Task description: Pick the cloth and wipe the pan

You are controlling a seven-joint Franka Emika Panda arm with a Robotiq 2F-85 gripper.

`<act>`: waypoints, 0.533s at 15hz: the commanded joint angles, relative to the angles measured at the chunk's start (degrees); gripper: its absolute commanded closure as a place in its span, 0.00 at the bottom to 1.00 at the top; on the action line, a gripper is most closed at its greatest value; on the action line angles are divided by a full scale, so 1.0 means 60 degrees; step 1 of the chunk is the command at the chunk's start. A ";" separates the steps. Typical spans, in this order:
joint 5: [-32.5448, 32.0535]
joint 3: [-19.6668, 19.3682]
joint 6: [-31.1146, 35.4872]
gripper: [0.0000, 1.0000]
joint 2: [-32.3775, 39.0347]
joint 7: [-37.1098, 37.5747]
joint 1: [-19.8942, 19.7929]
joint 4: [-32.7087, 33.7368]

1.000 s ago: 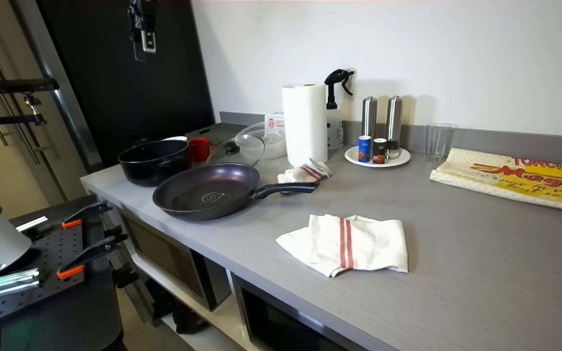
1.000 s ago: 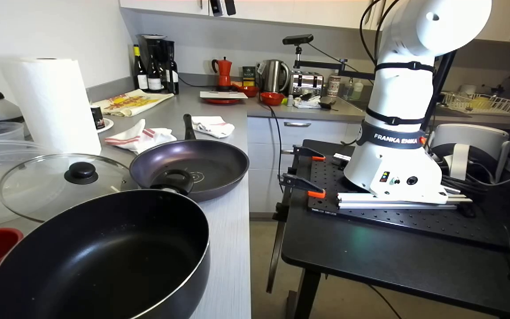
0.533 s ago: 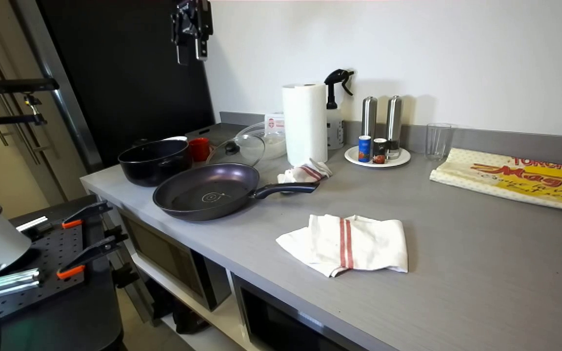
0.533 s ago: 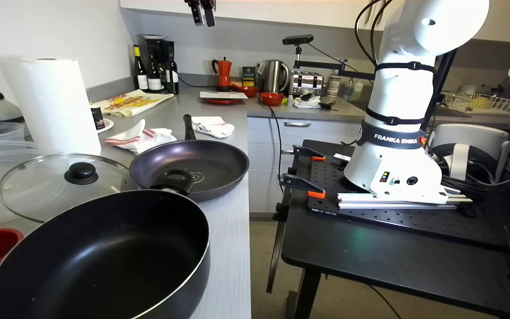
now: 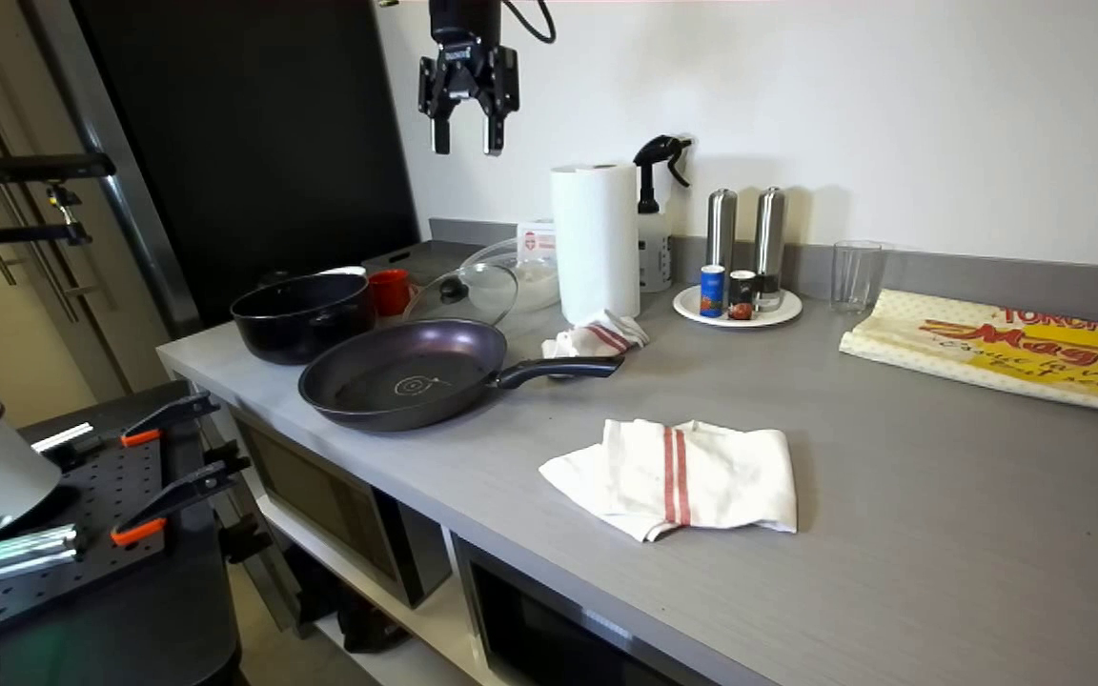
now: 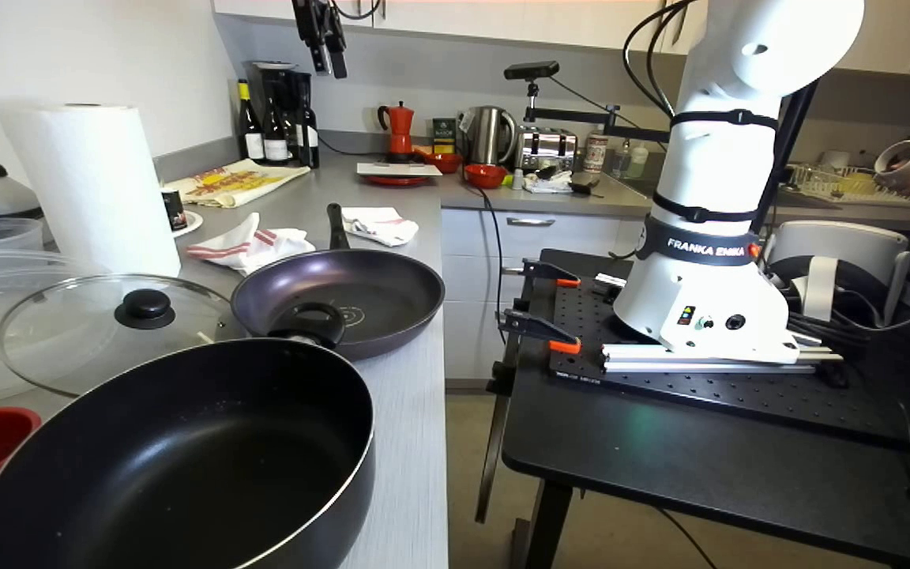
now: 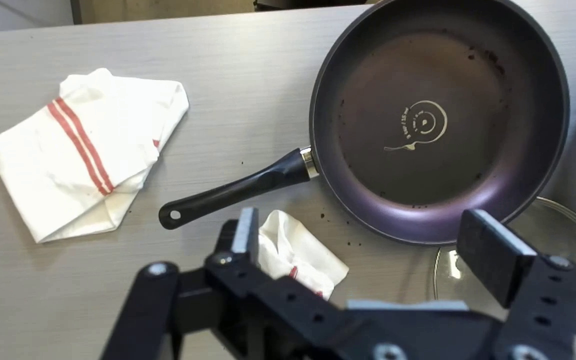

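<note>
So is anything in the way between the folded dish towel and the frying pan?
Nothing visible stands between the folded dish towel and the frying pan; only the pan's black handle juts out beside the direct path.

In an exterior view, white cylindrical paper-towel roll (image 5: 597,244) upright, black-topped white spray bottle (image 5: 654,231) just behind it, round white plate (image 5: 687,306) right of roll, round red cup (image 5: 389,293) left of roll.

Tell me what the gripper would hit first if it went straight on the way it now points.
Most likely the pan, around the side where its handle joins: the open gripper points down, high above the counter. Depth is unclear, so the exact spot is uncertain.
</note>
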 commanded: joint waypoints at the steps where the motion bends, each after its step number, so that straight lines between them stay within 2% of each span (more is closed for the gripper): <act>1: 0.0445 0.0062 -0.0033 0.00 0.1294 -0.1098 -0.0379 0.1438; 8: 0.0358 0.0321 0.0224 0.00 0.3338 -0.1840 -0.0823 0.3548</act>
